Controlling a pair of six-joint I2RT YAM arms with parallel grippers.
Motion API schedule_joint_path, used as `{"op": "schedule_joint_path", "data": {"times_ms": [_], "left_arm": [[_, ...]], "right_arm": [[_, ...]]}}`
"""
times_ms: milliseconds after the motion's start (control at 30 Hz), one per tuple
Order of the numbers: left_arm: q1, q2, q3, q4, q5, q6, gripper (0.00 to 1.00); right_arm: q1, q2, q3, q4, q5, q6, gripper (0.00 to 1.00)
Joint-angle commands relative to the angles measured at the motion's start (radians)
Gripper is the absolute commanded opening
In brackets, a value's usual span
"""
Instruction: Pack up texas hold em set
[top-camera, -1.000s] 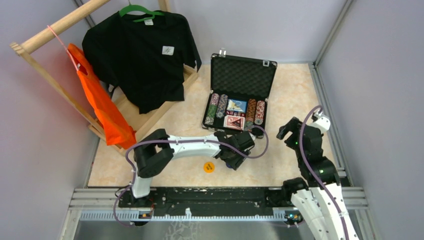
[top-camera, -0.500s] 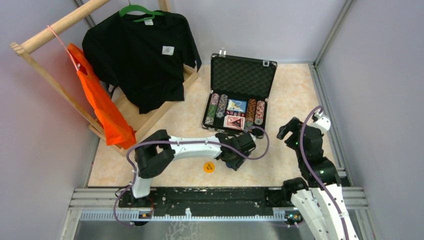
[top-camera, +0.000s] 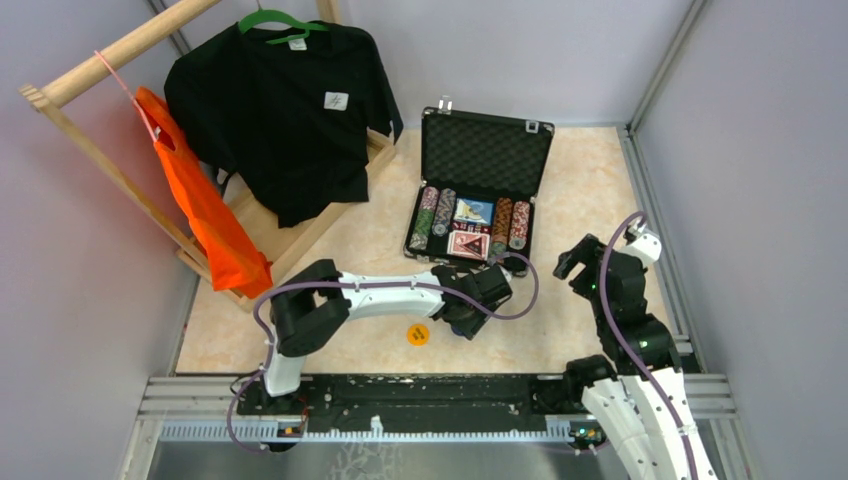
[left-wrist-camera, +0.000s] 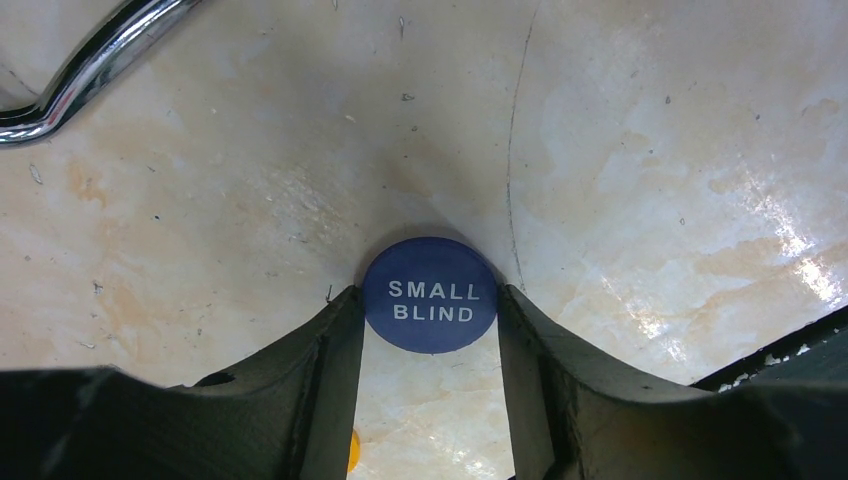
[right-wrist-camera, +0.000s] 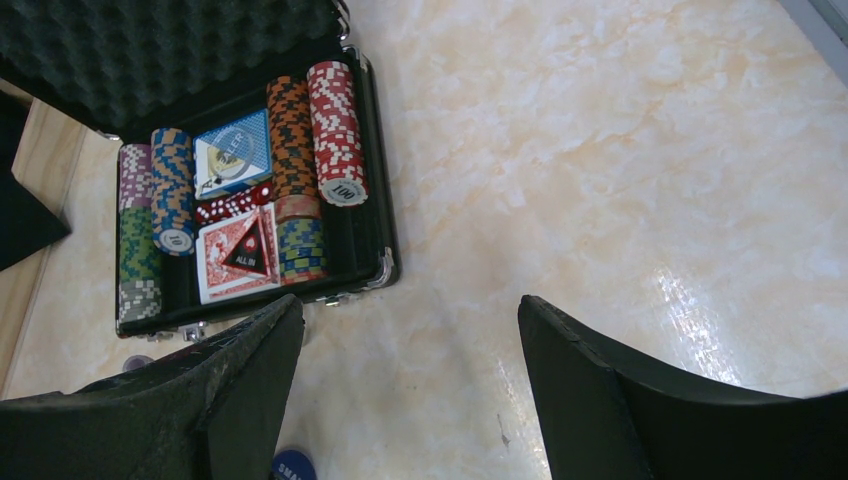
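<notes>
The left hand (left-wrist-camera: 425, 293) is gripping a blue token (left-wrist-camera: 430, 297) marked SMALL BLIND, one finger touching each side of it as it is lying flat on the desk (left-wrist-camera: 650, 150). A silver handle (left-wrist-camera: 90, 60) is curving just beyond it. A yellow token (top-camera: 417, 334) is lying on the desk near this hand. The right hand (right-wrist-camera: 410, 305) is hovering wide open, holding nothing, to the right of the black case (right-wrist-camera: 375, 225), which is standing open with chips (right-wrist-camera: 335, 130), cards (right-wrist-camera: 240, 255) and red dice (right-wrist-camera: 235, 205) inside.
</notes>
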Motion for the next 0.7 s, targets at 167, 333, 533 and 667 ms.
{"op": "schedule_joint_path", "data": {"times_ms": [167,333,533,667], "left_arm": [[-0.001,0.067,-0.022,-0.042,-0.009,-0.018,0.5],[-0.001,0.059,-0.001,-0.05,-0.012,-0.014,0.5],[0.001,0.049,0.032,-0.068,-0.028,-0.006,0.49],[0.004,0.044,0.05,-0.077,-0.033,0.001,0.49]], "right_arm": [[-0.009,-0.009,0.008,0.036,-0.003,-0.005,0.79],[-0.01,-0.01,0.006,0.037,-0.002,-0.008,0.79],[-0.01,-0.011,0.004,0.04,0.002,-0.01,0.79],[-0.01,-0.01,-0.002,0.044,0.003,-0.013,0.79]]}}
